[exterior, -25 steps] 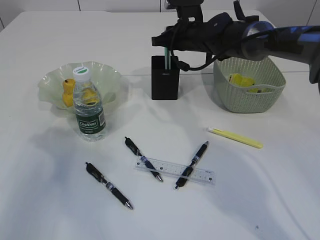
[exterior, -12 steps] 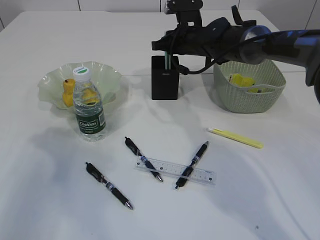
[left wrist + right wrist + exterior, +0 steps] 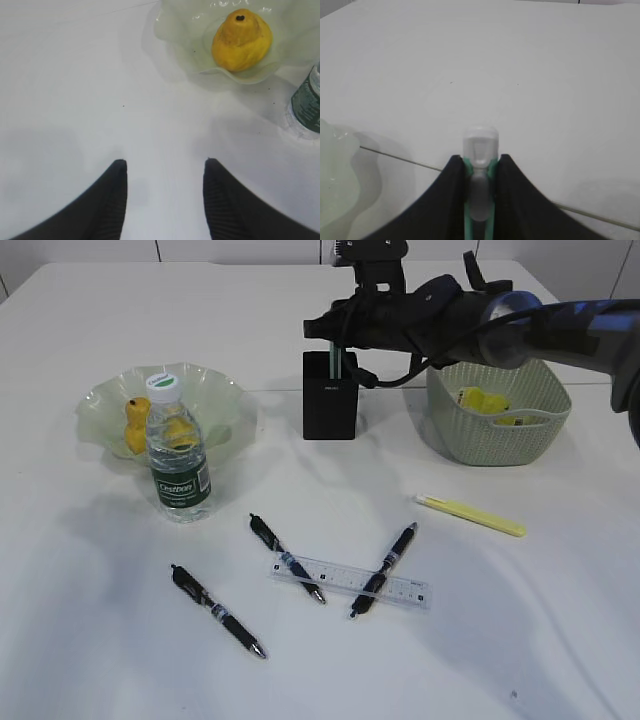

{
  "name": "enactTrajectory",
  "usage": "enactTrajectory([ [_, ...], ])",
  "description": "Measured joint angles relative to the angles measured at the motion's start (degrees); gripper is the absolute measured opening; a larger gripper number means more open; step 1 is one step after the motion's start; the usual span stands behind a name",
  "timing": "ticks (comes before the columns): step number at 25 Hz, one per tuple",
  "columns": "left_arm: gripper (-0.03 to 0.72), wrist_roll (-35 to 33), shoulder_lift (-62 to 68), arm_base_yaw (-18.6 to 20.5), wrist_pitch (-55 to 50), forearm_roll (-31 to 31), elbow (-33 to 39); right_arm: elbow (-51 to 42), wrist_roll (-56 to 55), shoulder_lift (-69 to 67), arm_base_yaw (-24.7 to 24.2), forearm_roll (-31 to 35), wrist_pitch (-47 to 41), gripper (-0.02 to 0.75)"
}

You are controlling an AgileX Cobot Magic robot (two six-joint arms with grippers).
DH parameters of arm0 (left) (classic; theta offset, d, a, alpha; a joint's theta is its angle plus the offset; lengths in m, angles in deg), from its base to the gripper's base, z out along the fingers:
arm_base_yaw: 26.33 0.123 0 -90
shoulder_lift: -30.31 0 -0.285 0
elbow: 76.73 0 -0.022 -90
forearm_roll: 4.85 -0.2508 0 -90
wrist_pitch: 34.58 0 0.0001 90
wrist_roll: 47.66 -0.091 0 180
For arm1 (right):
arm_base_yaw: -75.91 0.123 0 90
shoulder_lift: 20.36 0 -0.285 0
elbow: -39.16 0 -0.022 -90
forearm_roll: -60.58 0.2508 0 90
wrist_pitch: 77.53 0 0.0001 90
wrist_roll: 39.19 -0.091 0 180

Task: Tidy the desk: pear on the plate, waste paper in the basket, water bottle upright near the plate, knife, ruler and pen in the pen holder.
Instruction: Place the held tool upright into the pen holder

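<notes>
Risk: the green-and-white utility knife (image 3: 336, 348) stands upright in the pen holder (image 3: 330, 395) with the right hand (image 3: 480, 170) at its top; if the hand lifts off before its jaws are clear, I judge it could drag the knife back out or tip the narrow holder.
Second risk: the right arm reaches across just above the basket (image 3: 497, 410); a low swing on the way out could knock it, I think.
Right hand: jaws narrowly parted, close against both sides of the knife's pale end; it grips the knife lightly, as far as the wrist view shows.
Left hand: half open over bare desk (image 3: 75, 90), holding nothing, fingers (image 3: 112, 200) apart, near the plate (image 3: 172, 30).
Pear: on the plate (image 3: 242, 40), stem end up.
Water bottle: upright just in front of the plate (image 3: 178, 455).
Waste paper: yellow, inside the basket (image 3: 482, 400).
Ruler: flat on the desk (image 3: 350, 582), with two pens lying across it (image 3: 285, 558) (image 3: 385, 568).
Third pen: alone to the left (image 3: 217, 611).
Yellow stick (image 3: 470, 514): loose on the desk below the basket; I cannot tell what it is.
Left to do: ruler and pens into the holder.
</notes>
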Motion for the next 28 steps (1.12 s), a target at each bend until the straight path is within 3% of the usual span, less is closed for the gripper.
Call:
enactTrajectory([
  [14, 0.348, 0.00, 0.00, 0.00, 0.00, 0.00, 0.00, 0.09, 0.00, 0.00, 0.00, 0.90, -0.21, 0.221],
  [28, 0.348, 0.00, 0.00, 0.00, 0.00, 0.00, 0.00, 0.09, 0.00, 0.00, 0.00, 0.90, -1.24, 0.229],
])
